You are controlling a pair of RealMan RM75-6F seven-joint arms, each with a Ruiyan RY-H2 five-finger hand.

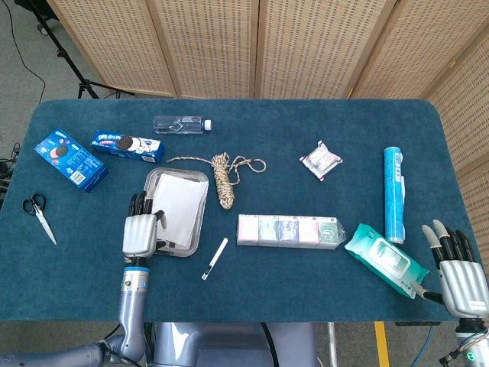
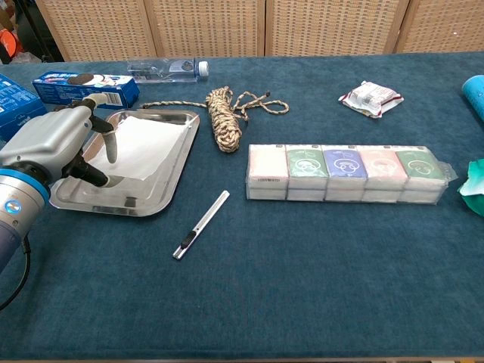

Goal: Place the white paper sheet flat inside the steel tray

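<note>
The white paper sheet (image 1: 182,202) (image 2: 144,147) lies flat inside the steel tray (image 1: 153,180) (image 2: 144,206), within its rim, at the table's left centre. My left hand (image 1: 140,229) (image 2: 54,145) is at the tray's near left corner, its fingers reaching over the left rim and its thumb pointing down beside the paper's edge; it holds nothing. My right hand (image 1: 458,267) hangs with fingers spread over the table's front right corner, empty.
A coiled rope (image 1: 223,179) lies right of the tray and a utility knife (image 1: 215,259) lies in front of it. Cookie boxes (image 1: 126,145), a water bottle (image 1: 178,124) and scissors (image 1: 38,215) are to the left and back. A tissue multipack (image 1: 287,230) and a wipes pack (image 1: 384,258) lie right.
</note>
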